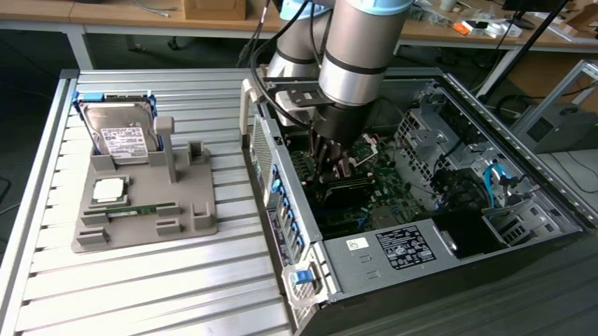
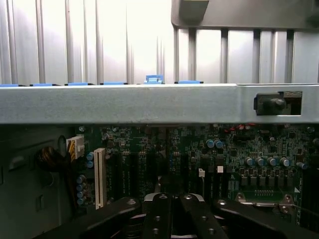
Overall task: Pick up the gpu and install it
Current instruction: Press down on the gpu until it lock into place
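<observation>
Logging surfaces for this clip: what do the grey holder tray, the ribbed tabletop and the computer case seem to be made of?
Holder tray: probably matte grey plastic, possibly printed; dull and uniform, with blocky molded posts.
Tabletop: likely aluminium slats; pale, ribbed, with a soft metallic sheen.
Computer case: apparently sheet steel, unpainted grey inside; thin folded edges and punched holes, with blue plastic clips along its rim.

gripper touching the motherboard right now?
Cannot tell. In the exterior view the gripper is deep in the case over the motherboard, and its tips hide any contact or gap.

end effector [image 1: 335, 162] tips hidden behind the case wall [image 1: 271, 168], any held card unclear
</observation>
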